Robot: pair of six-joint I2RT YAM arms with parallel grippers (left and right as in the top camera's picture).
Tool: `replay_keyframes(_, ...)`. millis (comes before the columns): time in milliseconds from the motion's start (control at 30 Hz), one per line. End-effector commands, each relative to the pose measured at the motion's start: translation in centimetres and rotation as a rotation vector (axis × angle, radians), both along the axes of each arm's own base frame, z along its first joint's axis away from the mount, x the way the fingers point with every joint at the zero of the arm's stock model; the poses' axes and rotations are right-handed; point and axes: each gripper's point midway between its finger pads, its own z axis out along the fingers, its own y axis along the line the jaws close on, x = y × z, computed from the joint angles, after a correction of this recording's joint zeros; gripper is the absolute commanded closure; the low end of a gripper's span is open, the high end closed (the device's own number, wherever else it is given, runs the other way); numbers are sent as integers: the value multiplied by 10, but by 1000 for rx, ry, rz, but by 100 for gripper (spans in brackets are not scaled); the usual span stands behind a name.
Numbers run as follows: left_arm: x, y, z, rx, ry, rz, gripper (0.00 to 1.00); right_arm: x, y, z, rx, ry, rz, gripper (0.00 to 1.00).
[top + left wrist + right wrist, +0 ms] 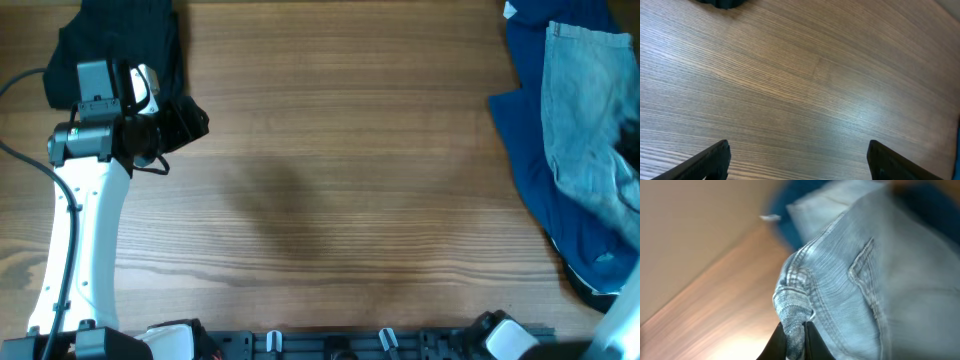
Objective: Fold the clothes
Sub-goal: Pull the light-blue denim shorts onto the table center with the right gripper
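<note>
Right gripper [795,330] is pinched tight on a bunched edge of the denim shorts [865,280], which lie at the table's [330,150] right edge on a navy garment [530,150]. Left gripper [799,155] hangs high over bare wood, spread wide.

A wooden table [330,180] with fine grain running left to right fills the scene, and a faint shadow lies across its middle. In the far left corner lies a crumpled black garment [165,35], with a nearly straight right edge. Along the right edge a rumpled dark navy-blue garment [522,150] spreads from far to near, one flap pointing left onto the wood. A small pale tag [509,12] shows at its far edge.
</note>
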Motion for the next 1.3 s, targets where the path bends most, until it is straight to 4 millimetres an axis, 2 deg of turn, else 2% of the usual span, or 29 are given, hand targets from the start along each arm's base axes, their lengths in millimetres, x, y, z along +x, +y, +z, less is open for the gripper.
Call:
replay_keyframes(0, 3, 11, 7, 45, -20, 20, 13, 22, 116, 52, 54, -159, 285, 96)
replay_keyframes(67, 1, 25, 12, 67, -36, 62, 13, 36, 195, 63, 87, -205, 467, 96)
replay_keyframes(133, -3, 42, 20, 77, -56, 110, 12, 42, 251, 61, 109, -213, 581, 96)
replay_keyframes(167, -5, 53, 24, 80, -69, 142, 11, 44, 285, 56, 124, -207, 645, 96)
replay_keyframes(233, -12, 75, 33, 86, -90, 208, 7, 46, 337, 43, 149, -188, 739, 96)
replay_keyframes(367, -25, 112, 41, 98, -110, 321, 2, 38, 443, -3, 225, -120, 928, 96)
replay_keyframes(433, -31, 124, 40, 97, -98, 358, 2, 28, 488, -34, 265, -65, 1001, 96)
replay_keyframes(467, -33, 126, 39, 96, -96, 365, 2, 23, 503, -45, 276, -46, 1035, 96)
replay_keyframes(533, -32, 126, 39, 97, -97, 364, 2, 18, 514, -55, 279, -30, 1061, 95)
replay_keyframes(600, -32, 126, 40, 97, -97, 364, 1, 17, 516, -56, 279, -30, 1068, 74)
replay_keyframes(633, -32, 126, 40, 97, -98, 364, 1, 17, 516, -55, 279, -34, 1072, 42)
replay_keyframes(700, -31, 126, 40, 98, -102, 364, 1, 18, 514, -52, 259, -55, 1083, 9)
replay_keyframes(733, -31, 126, 41, 99, -104, 365, 1, 21, 510, -49, 235, -72, 1084, 1)
replay_keyframes(833, -31, 126, 41, 99, -104, 365, 1, 41, 473, -35, 148, -95, 1024, 0)
replay_keyframes(900, -31, 126, 41, 99, -106, 364, 1, 62, 434, -35, 35, -70, 940, 1)
replay_keyframes(1033, -29, 123, 41, 87, -110, 353, 1, 110, 317, -51, -273, 34, 635, 0)
replay_keyframes(1100, -27, 115, 43, 48, -120, 325, 1, 125, 277, -61, -364, 60, 588, 0)
replay_keyframes(1167, -25, 108, 43, 31, -125, 302, 1, 134, 251, -77, -392, 103, 562, 1)
replay_keyframes(1267, -21, 97, 43, 29, -126, 270, 1, 146, 216, -120, -386, 207, 514, 7)
